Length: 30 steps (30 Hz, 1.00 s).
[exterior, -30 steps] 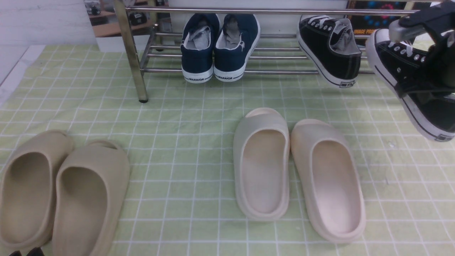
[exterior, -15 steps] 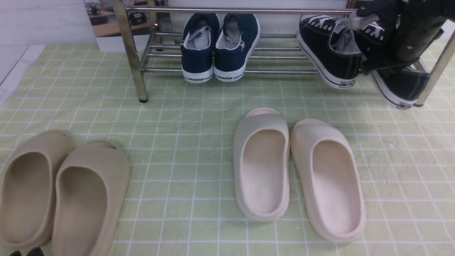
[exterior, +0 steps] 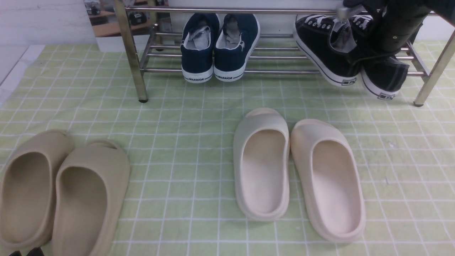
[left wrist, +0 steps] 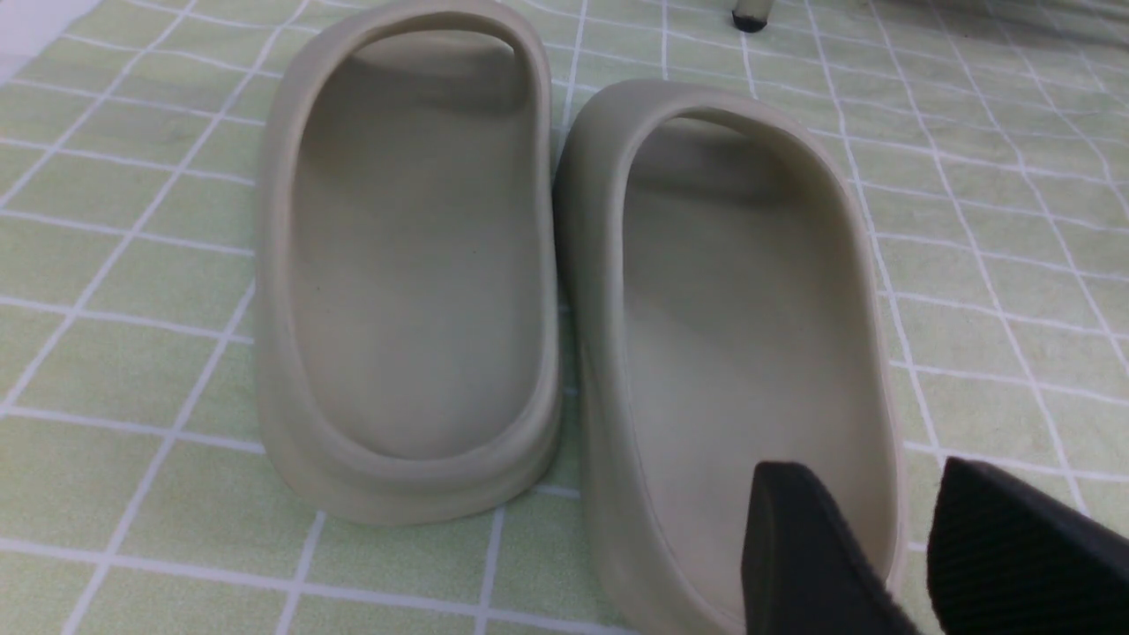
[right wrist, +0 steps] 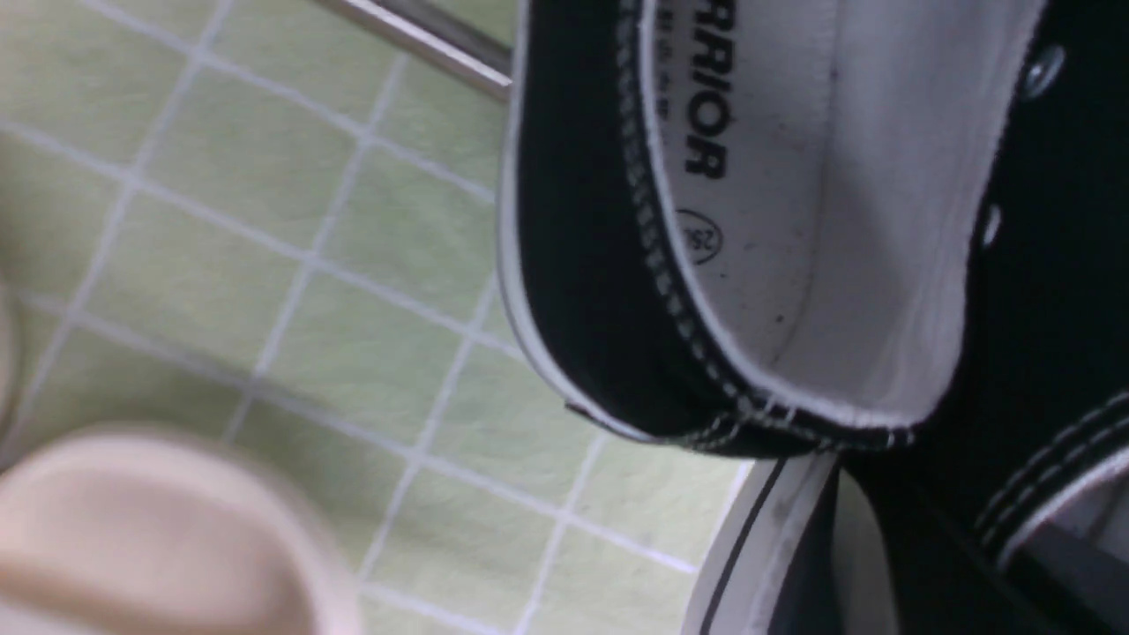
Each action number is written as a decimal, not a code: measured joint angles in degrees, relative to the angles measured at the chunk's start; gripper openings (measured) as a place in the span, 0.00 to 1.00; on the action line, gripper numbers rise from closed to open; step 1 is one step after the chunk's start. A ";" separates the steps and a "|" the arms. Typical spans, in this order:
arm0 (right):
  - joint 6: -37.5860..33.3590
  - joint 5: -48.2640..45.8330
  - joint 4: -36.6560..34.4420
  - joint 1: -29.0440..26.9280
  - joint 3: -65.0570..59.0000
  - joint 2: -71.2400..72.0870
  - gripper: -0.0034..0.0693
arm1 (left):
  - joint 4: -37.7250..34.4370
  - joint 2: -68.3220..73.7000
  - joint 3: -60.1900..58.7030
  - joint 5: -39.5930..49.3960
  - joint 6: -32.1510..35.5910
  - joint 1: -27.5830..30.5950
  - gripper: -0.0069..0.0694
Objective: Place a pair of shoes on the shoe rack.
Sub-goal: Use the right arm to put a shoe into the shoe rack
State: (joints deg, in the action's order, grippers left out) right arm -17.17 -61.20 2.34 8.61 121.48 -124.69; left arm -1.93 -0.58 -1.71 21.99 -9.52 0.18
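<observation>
front view: the shoe rack [exterior: 249, 72] stands at the far side of the green checked tabletop [exterior: 185, 117]. both black sneakers are on its low shelf at the right end. they are touching and tilted, with their heels poking out past the front bar. the first black sneaker [exterior: 323, 53] is further in, and the second black sneaker [exterior: 385, 76] is nearer the rack's right leg. the right gripper [exterior: 373, 53] reaches down from above, pinched tight on the second black sneaker's top edge. navy sneakers [exterior: 218, 46] sit near the rack's left leg. cream slides [exterior: 298, 170] and tan slides [exterior: 60, 192] lie in front of the rack.

left wrist view: the left gripper [left wrist: 917, 564] hangs over a tan slide with its jaws apart, holding nothing.

right wrist view: both black sneakers show up close, pressed together.
</observation>
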 joint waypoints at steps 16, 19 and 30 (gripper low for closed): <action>3.61 -1.82 12.69 1.45 0.00 0.17 0.06 | 0.00 0.00 0.00 0.00 0.05 0.00 0.40; 3.80 -1.38 14.32 1.20 0.00 0.17 0.06 | 0.00 0.00 0.00 0.00 0.05 0.00 0.40; 2.15 5.59 10.84 1.15 0.00 -0.48 0.06 | 0.00 0.00 0.00 0.00 0.05 0.00 0.40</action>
State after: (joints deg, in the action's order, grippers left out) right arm -15.03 -55.61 13.18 9.76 121.48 -125.17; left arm -1.93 -0.58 -1.71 21.99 -9.47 0.18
